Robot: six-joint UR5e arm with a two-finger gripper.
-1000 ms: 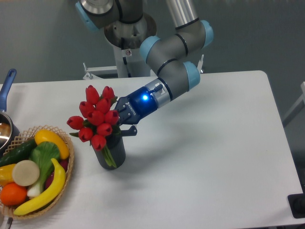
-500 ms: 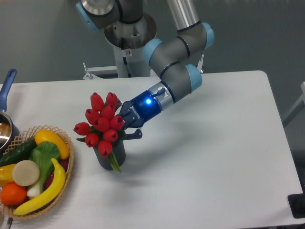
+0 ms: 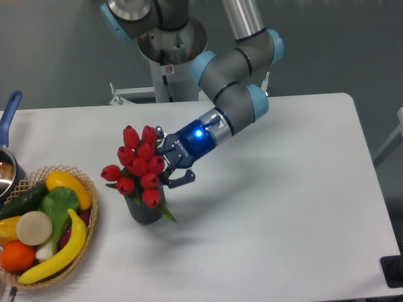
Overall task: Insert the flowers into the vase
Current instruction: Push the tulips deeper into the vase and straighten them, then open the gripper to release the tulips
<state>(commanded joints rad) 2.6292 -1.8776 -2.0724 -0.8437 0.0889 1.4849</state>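
Red tulip flowers (image 3: 140,165), tight bunch w/ green leaves, lean over the dark ribbed vase (image 3: 146,209), near-left on table. Gripper (image 3: 167,165) opening at the flowers' right side.

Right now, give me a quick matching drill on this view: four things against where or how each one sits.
Things:
1. flowers
2. vase
3. basket
4. end effector

States:
A. far left, full of fruit and vegetables
B. at the right side of the bunch
C. red buds bunched above the dark mouth
D. dark cylinder upright under the bunch

Pairs: 1-C, 2-D, 3-A, 4-B
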